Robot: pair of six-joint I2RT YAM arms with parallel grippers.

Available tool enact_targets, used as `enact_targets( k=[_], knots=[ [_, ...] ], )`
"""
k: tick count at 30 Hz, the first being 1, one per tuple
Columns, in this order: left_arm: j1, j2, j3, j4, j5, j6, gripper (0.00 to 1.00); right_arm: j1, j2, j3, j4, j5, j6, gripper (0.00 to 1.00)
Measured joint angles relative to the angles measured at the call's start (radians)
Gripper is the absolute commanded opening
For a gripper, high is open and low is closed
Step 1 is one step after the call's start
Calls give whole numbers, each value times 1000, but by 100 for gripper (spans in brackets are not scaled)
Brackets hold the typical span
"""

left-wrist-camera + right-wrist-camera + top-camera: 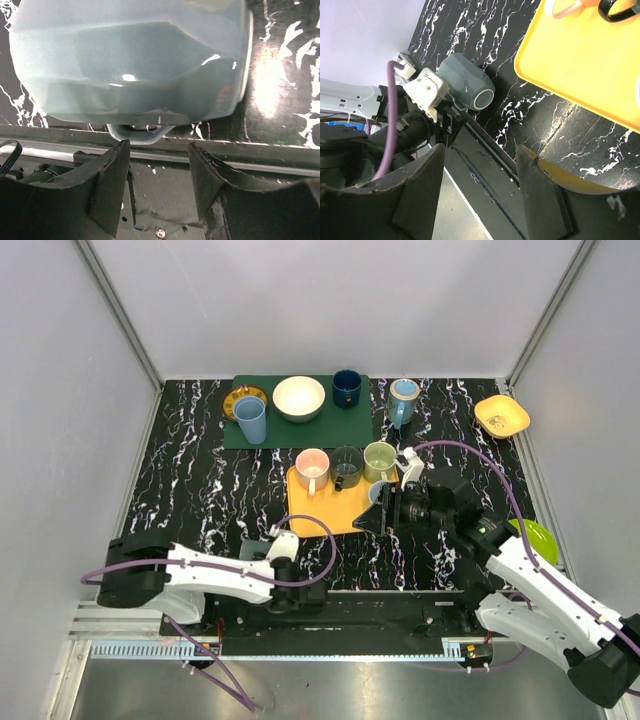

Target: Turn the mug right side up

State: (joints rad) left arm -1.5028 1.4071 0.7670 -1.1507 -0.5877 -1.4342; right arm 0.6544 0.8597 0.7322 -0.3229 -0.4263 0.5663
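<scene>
A grey-blue mug (130, 60) lies on its side on the black marble table, close to the near edge. Its handle (140, 132) points down toward my left gripper (157, 147). That gripper is open and empty, with a finger on either side just below the handle and not touching it. The mug also shows in the right wrist view (465, 85), next to the left wrist. In the top view the left gripper (303, 590) partly hides the mug. My right gripper (480, 150) is open and empty, and hovers by the yellow tray's near right corner (375, 515).
The yellow tray (325, 508) holds a pink mug (312, 468), a dark mug (346, 465) and a green mug (380, 460). A green mat (300, 428) at the back holds a blue cup, a white bowl and a navy mug. A yellow bowl (502, 416) and a green plate (532, 538) are on the right.
</scene>
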Motion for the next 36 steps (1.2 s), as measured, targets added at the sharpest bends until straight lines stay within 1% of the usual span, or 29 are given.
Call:
enact_targets(
  k=[7, 12, 14, 15, 16, 19, 20, 23, 26, 28, 29, 32, 36],
  knots=[
    [-5, 118, -19, 26, -58, -69, 53, 0, -11, 0, -23, 10, -4, 65],
    [-7, 208, 15, 5, -123, -78, 52, 0, -11, 0, -24, 16, -5, 65],
    [-7, 234, 26, 1, -144, -78, 50, 0, -11, 0, -25, 16, -5, 65],
    [-7, 241, 26, 3, -155, -79, 47, 0, -11, 0, -26, 16, -5, 65],
    [-7, 246, 25, 5, -162, -79, 42, 0, -12, 0, -27, 16, -5, 65],
    [-4, 245, 14, 32, -175, -82, 33, 0, -13, 0, -34, 16, -5, 65],
    [-3, 244, 8, 45, -180, -81, 28, 0, -13, 0, -39, 17, -5, 65],
    [0, 240, -13, 68, -198, -73, 23, 0, -14, 0, -46, 17, -5, 65],
    [4, 237, -35, 87, -216, -57, 15, 0, -15, 0, -50, 17, -5, 65],
    [4, 237, -47, 96, -227, -50, 7, 0, -15, 0, -50, 17, -5, 65],
    [5, 237, -55, 100, -233, -45, 0, 0, -15, 0, -50, 17, -5, 65],
    [5, 229, -82, 114, -252, -43, 0, 0, -15, 0, -53, 17, -4, 64],
    [5, 139, -138, 143, -255, -66, 0, 0, -15, 0, -67, 17, -4, 64]
  ],
)
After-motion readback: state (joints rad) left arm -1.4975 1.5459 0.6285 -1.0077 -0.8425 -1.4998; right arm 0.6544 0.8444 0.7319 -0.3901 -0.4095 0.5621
